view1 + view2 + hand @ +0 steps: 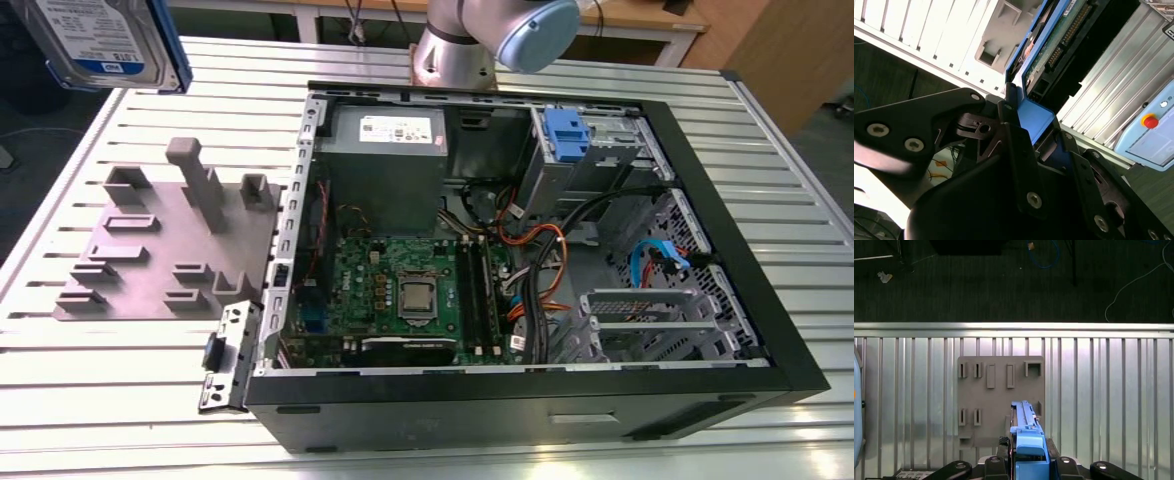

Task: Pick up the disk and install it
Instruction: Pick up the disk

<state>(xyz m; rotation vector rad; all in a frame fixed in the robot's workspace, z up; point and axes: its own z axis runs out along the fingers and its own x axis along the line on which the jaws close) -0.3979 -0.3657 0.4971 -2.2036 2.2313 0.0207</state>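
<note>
A Universal Robots arm (487, 35) holds the disk (107, 40) in the air, the gripper (1034, 120) pinching the drive by its blue carrier frame (1033, 120). The jaws are closed on either side of that frame, and the silver body and its connector edge reach out well beyond the fingertips (1008, 107). In the first wrist view the disk (1026, 440) is seen edge-on, projecting straight out from between the jaws, with the grey slotted holder (999, 390) directly past its far end and apart from it, on the ribbed aluminium table (1104, 390). The pick-up looks done and the carry is the step in hand. Doing it well likely means keeping the clamp square on the frame so the drive cannot pivot, and holding it high enough to clear the wall of the open computer case (747, 200), which stands well apart from the jaws to one side of the holder. Inside the case sit a green motherboard (400, 290), a grey power supply (387, 160), loose orange and black cables (534, 250), a blue clip (567, 135) in the upper drive bay and a metal drive cage (641, 320). The holder's slots show nothing standing in them.
</note>
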